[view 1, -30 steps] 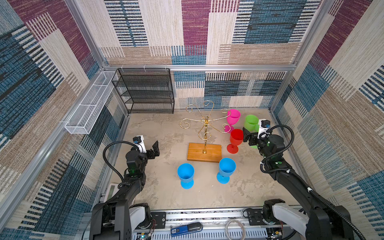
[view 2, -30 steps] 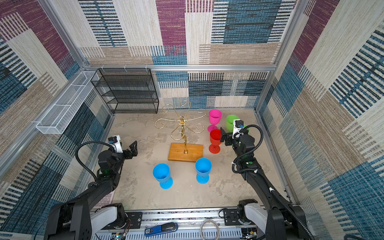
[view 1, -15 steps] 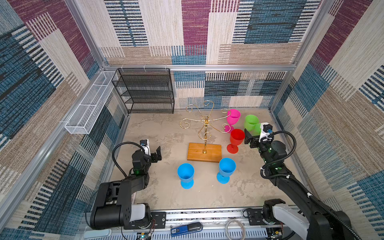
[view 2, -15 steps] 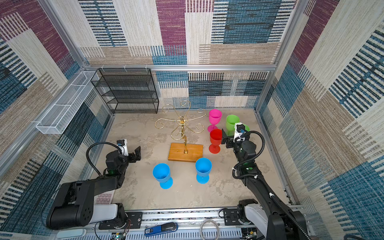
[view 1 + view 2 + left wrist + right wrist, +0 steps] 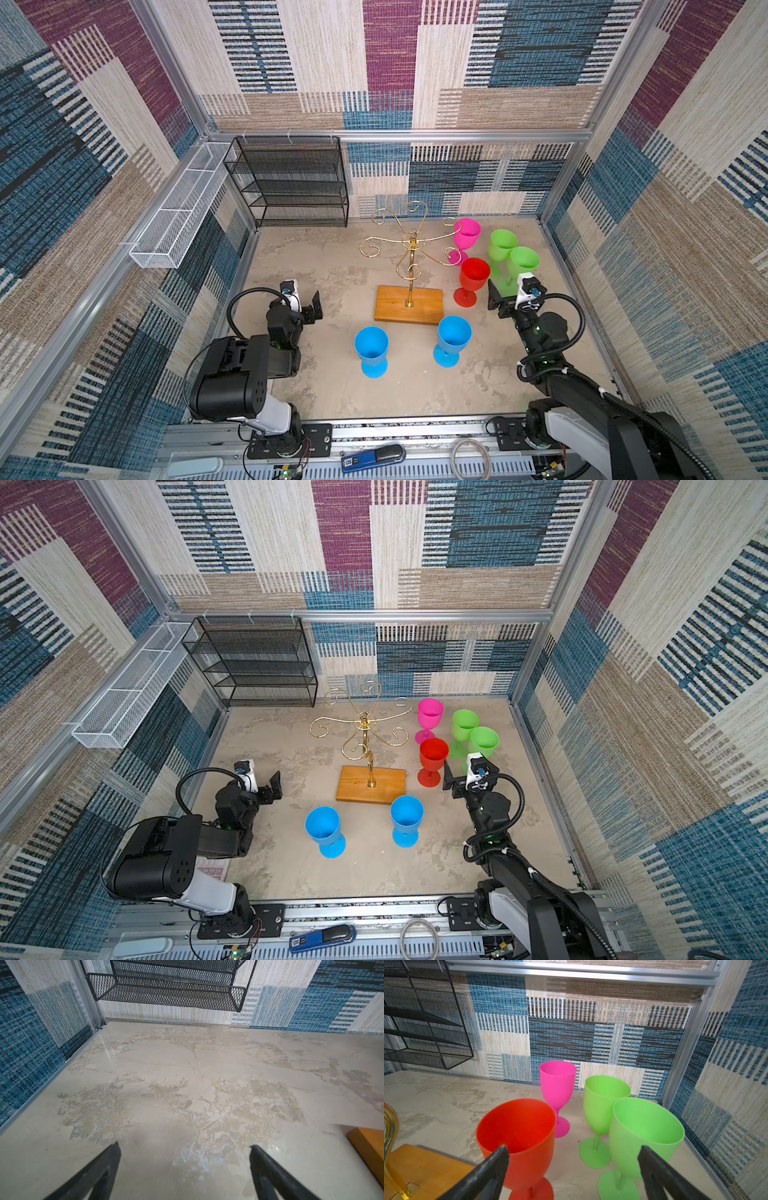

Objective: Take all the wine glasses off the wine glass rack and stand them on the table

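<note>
The gold wire wine glass rack (image 5: 411,266) (image 5: 365,746) stands mid-table on its wooden base (image 5: 409,304) (image 5: 425,1165), and nothing hangs on its curled arms. Several plastic wine glasses stand upright on the table. A red one (image 5: 473,274) (image 5: 519,1130), a pink one (image 5: 466,235) (image 5: 557,1080) and two green ones (image 5: 503,245) (image 5: 645,1126) are right of the rack. Two blue ones (image 5: 371,347) (image 5: 454,334) are in front of it. My right gripper (image 5: 513,297) (image 5: 574,1149) is open, just short of the red and near green glasses. My left gripper (image 5: 309,307) (image 5: 185,1147) is open over bare table, left of the rack.
A black mesh shelf unit (image 5: 291,183) (image 5: 166,991) hangs on the back wall at the left. A long white mesh basket (image 5: 178,216) runs along the left wall. Patterned walls close in the table on three sides.
The right arm has drawn back toward the front edge. The left arm has folded down low over its base. Both grippers stayed open and the glasses have not moved.
</note>
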